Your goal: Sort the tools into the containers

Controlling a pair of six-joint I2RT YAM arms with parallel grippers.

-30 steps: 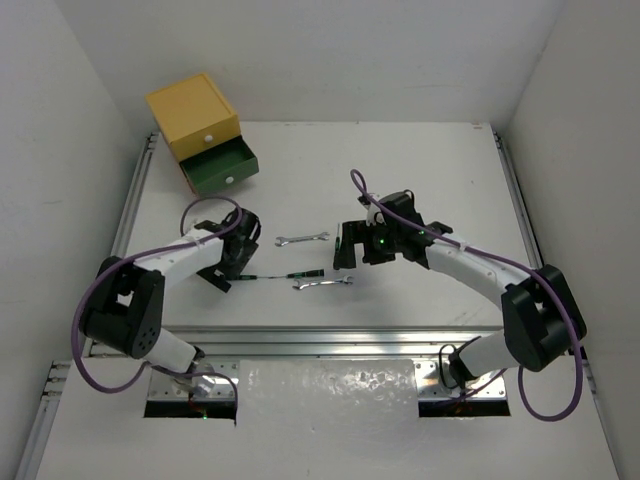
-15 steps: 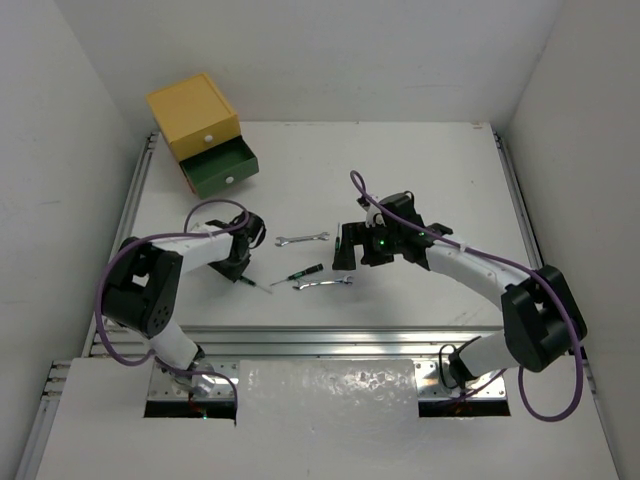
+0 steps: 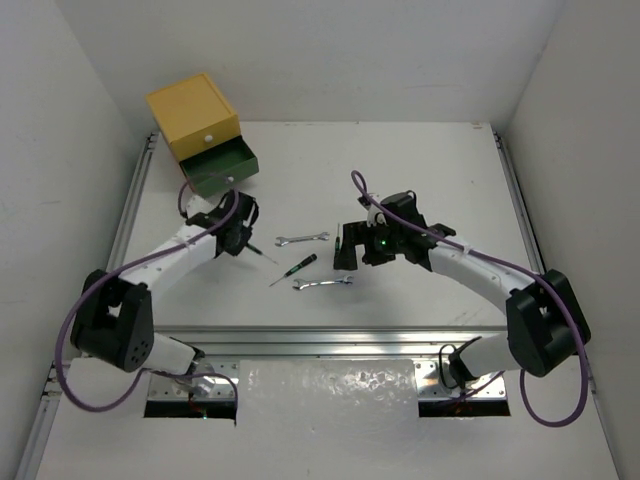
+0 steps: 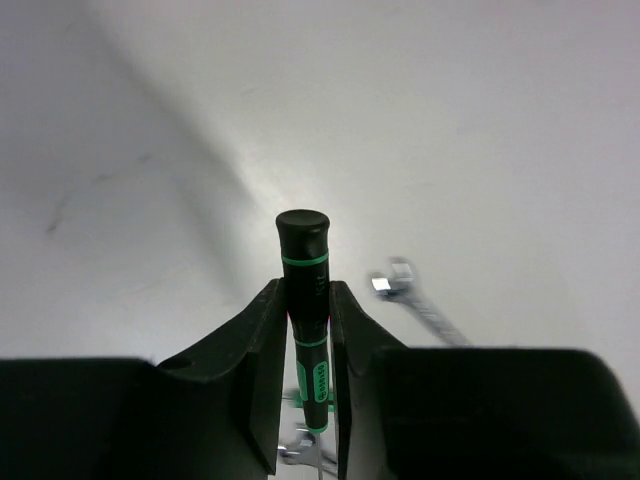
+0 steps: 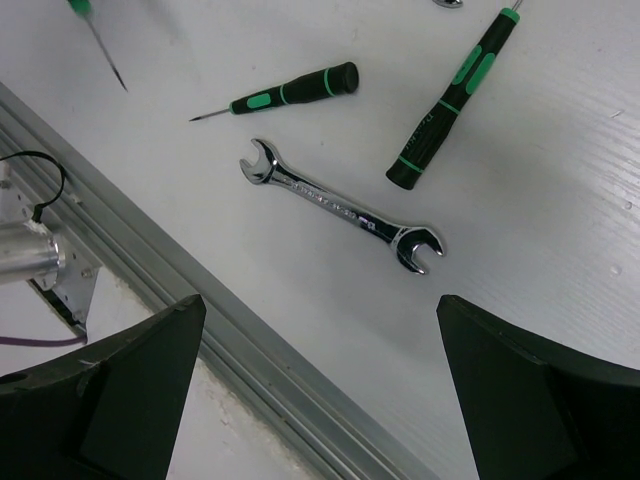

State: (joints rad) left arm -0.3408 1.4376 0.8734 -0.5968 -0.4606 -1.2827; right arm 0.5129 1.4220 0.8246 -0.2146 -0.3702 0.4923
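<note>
White table [image 3: 420, 170] — left end effector [image 4: 305, 292] grips screwdriver [image 4: 303, 236].

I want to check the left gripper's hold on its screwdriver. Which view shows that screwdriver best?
Left wrist: the screwdriver sits centre, handle pinched in the left gripper. The top view shows only its thin shaft and part of its handle beside the gripper. The right wrist catches just a shaft at its top-left edge, probably this tool.

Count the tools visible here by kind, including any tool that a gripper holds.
Screwdrivers: 3 (held screwdriver in the left gripper, small screwdriver, larger screwdriver)
Wrenches: 2 (near wrench, far wrench)
Total: 5
</note>
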